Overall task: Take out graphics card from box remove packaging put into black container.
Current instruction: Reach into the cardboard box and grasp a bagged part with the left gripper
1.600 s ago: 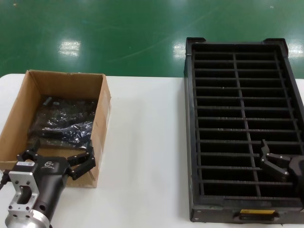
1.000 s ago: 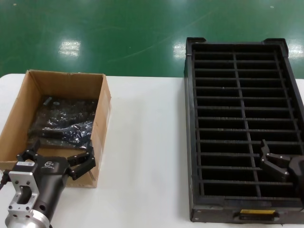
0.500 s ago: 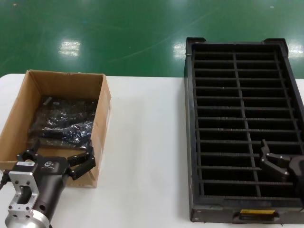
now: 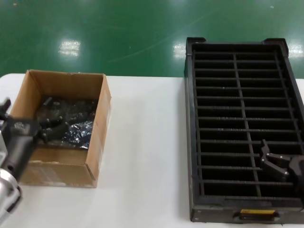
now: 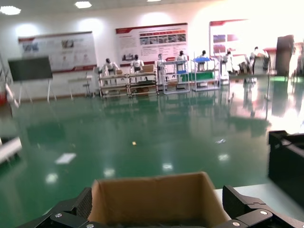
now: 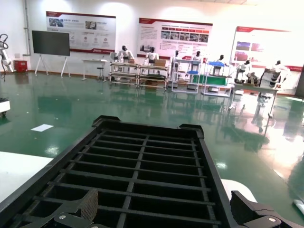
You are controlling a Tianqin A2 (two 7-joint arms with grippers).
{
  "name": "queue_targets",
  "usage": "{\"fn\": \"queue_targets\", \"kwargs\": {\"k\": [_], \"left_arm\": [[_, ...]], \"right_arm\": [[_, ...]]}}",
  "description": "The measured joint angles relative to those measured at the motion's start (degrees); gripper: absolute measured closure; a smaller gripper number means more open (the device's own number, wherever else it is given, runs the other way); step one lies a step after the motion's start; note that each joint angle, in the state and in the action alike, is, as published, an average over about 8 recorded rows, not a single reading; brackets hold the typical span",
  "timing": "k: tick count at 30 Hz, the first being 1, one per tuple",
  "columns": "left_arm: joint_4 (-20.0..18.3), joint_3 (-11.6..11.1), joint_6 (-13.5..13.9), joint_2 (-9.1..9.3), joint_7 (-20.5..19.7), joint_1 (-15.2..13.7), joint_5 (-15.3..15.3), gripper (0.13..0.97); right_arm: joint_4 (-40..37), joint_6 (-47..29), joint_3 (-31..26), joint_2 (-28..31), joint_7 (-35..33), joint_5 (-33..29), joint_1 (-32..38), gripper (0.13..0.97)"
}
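- The left gripper (image 4: pixel 45 130) hangs over the near-left part of the box (image 4: pixel 97 137), its dark fingers spread wide and holding nothing; in the head view it is motion-blurred and partly cut off by the left edge.
- The left wrist view shows what the head view does not: the two fingers (image 5: pixel 256 213) stand one on each side of the box's (image 5: pixel 156 197) far wall, clear of it, with the green floor (image 5: pixel 142 137) and a hall of display boards behind.
- The right gripper (image 4: pixel 275 164) rests low over the near-right slots of the black container (image 4: pixel 190 142), fingers spread and empty; its wrist is cut off at the right edge.
- The right wrist view looks along the black container's (image 6: pixel 142 166) slotted grid and shows only the ends of the fingers (image 6: pixel 88 204) at the frame's bottom.
- The packaging (image 4: pixel 76 130) lies inside the box, a crinkled dark, glinting bag filling much of the floor; the left wrist view shows only a dark sliver of it, since the frame's bottom edge cuts off the rest.
- The graphics card itself cannot be made out; whatever is in the bag is hidden by the plastic.
- The box is brown corrugated cardboard with upright flaps, on the left of the white table (image 4: pixel 142 142); the black container sits well apart on the right, a yellow label (image 4: pixel 257 212) on its near end.
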Motion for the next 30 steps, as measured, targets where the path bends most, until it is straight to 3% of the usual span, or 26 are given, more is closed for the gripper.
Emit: {"fn": "queue_targets", "kwargs": {"k": [3,6,9,16,22,30], "left_arm": [[2.63,1.31,-0.28,-2.73,3.01,-3.71,0.97,0.132],[7.73,1.39,1.91,-2.94,6.69,-8.46,5.36,0.132],[14.96,2.13,5.75,-2.15,9.69,-14.5,10.69,0.132],[34.01,7.27,17.56,-0.18,15.56,-30.11,19.6,0.132],[49.33,6.77,28.75,4.17,30.09,-40.81,24.84,0.132],[68.86,4.9,39.17,8.37,52.1,-53.42,27.42,0.132]], "right_arm": [[0.0,0.0,0.0,0.0,0.0,0.0,0.0,0.129],[0.0,0.0,0.0,0.0,0.0,0.0,0.0,0.129],[0.0,0.0,0.0,0.0,0.0,0.0,0.0,0.129],[0.0,0.0,0.0,0.0,0.01,0.0,0.0,0.129],[0.0,0.0,0.0,0.0,0.01,0.0,0.0,0.129],[0.0,0.0,0.0,0.0,0.01,0.0,0.0,0.129]]}}
